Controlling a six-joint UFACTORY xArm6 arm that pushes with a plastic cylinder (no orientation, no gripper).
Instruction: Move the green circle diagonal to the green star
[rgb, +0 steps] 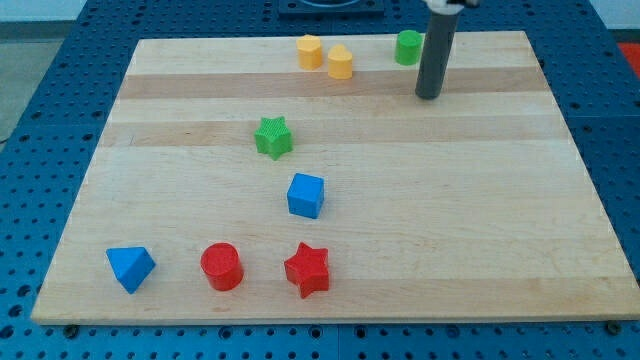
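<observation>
The green circle (407, 47) stands near the board's top edge, right of centre. The green star (273, 137) lies left of centre, well below and to the left of the circle. My tip (428, 95) is on the board just below and slightly right of the green circle, a small gap apart from it, and far to the right of the green star.
Two yellow blocks (310, 51) (341, 62) sit at the top, left of the green circle. A blue cube (306, 195) lies below the green star. A blue triangle (131, 268), red circle (221, 266) and red star (307, 269) line the bottom left of the wooden board (500, 200).
</observation>
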